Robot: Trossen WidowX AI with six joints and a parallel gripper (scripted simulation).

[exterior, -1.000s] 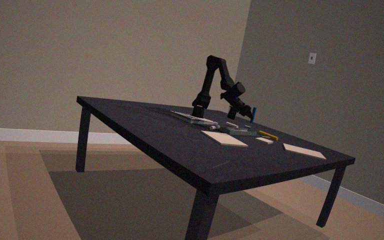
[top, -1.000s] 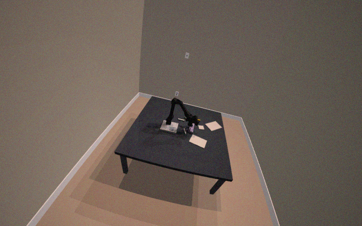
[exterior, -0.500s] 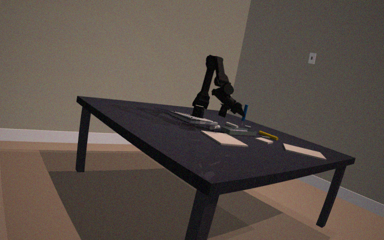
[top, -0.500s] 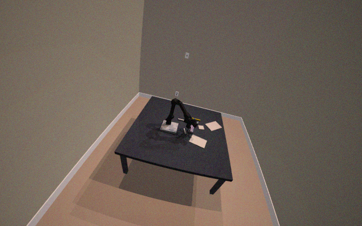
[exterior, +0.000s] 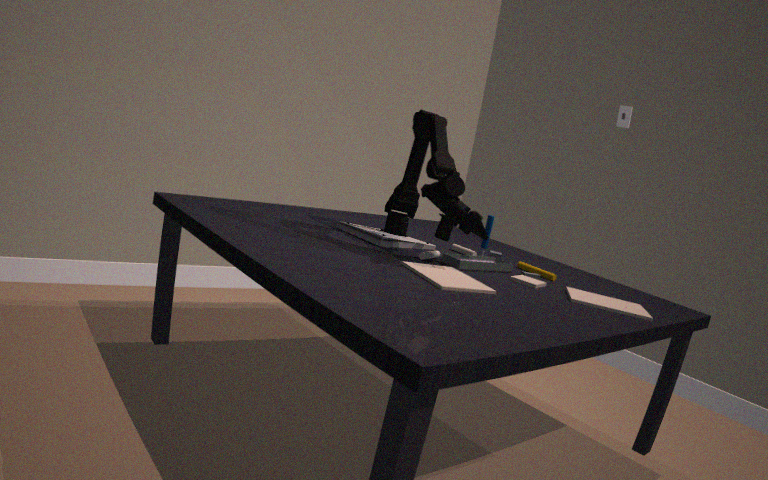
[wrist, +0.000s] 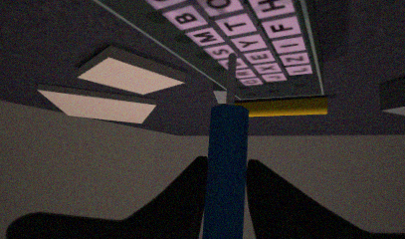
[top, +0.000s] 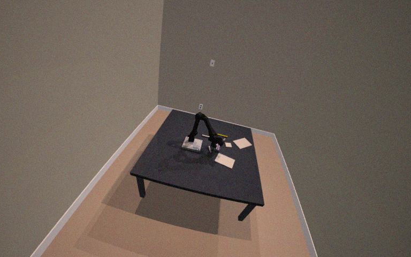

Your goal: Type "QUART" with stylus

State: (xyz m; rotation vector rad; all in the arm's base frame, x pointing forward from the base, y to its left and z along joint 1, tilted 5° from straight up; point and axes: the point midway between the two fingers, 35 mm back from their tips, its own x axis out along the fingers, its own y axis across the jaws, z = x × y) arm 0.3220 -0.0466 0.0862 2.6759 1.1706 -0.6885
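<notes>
The keyboard is a low dark grey-green box (exterior: 482,265) with pink letter keys, which show in the wrist view (wrist: 285,27) and are small in the top view (top: 217,146). The blue stylus (exterior: 489,228) (wrist: 227,179) stands roughly upright, its thin grey tip pointing at the keys. My gripper (exterior: 486,234) (wrist: 226,166) is shut on the stylus's blue body, above the keyboard's far side. In the wrist view the tip overlaps the left key rows close to S, between M and Y. I cannot tell whether it touches a key or which one. The letters near the tip are partly hidden.
A yellow cylinder (top: 222,135) (exterior: 536,270) (wrist: 289,107) lies beyond the keyboard. Two large pale pads (top: 225,160) (top: 242,143) and a small pale pad (top: 228,144) (exterior: 528,280) lie around it. A pale slab (top: 187,145) is by the arm's base.
</notes>
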